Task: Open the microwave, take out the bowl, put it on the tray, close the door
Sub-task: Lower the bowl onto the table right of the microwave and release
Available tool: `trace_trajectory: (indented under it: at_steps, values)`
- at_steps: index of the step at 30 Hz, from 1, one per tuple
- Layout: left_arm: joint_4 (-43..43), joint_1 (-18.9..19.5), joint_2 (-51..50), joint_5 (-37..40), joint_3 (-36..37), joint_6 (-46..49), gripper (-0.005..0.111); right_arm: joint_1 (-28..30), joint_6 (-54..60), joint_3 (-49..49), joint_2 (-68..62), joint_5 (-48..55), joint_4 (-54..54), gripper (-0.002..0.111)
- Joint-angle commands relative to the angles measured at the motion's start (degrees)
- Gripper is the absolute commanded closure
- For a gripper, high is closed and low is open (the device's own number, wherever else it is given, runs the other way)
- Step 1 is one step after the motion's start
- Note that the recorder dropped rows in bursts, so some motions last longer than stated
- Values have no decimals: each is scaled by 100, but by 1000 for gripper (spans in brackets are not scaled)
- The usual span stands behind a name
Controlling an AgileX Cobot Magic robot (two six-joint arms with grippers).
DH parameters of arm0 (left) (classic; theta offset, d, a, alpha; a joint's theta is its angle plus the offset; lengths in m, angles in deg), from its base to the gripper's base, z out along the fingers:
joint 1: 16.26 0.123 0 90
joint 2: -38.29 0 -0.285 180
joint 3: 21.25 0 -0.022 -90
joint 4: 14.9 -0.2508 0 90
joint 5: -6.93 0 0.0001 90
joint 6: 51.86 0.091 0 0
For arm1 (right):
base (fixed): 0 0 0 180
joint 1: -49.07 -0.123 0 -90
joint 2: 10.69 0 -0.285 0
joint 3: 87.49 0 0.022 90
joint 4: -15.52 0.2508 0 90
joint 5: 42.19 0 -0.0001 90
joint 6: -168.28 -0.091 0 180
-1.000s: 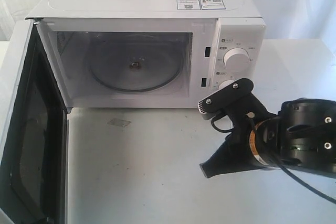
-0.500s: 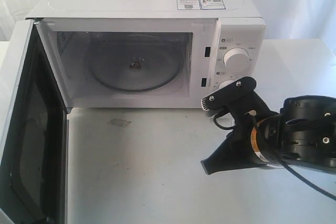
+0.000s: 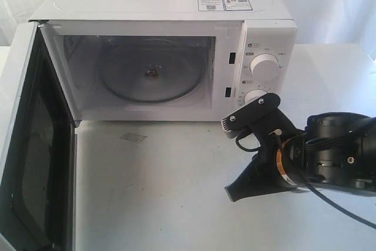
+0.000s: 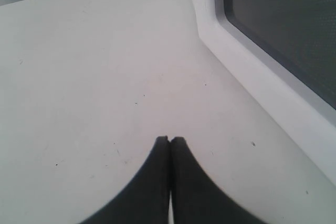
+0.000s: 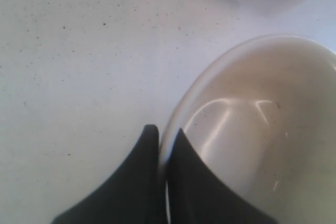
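Over the table (image 3: 176, 204) in front of the open microwave (image 3: 164, 4), my right gripper (image 5: 165, 129) is pinched on the rim of the cream bowl (image 5: 262, 129). My left gripper (image 4: 169, 140) is closed on nothing, beside the swung-open door (image 4: 273, 35).

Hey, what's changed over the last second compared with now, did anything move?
The right gripper and its wrist drifted slightly left and lower in the exterior view. It pinches the bowl by the rim; with no earlier wrist picture, I cannot tell whether that grip is new. The microwave and its open door stayed put. The left gripper is shut over the table.
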Motion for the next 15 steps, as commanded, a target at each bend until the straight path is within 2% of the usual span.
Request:
trace_trajectory:
  at_steps: [1, 15]
  values:
    - [45, -5, 25, 12, 22, -30, 107, 25, 71, -4, -1, -24, -146, 108]
    - [45, -5, 25, 12, 22, -30, 107, 25, 71, -4, -417, -128, -185, 108]
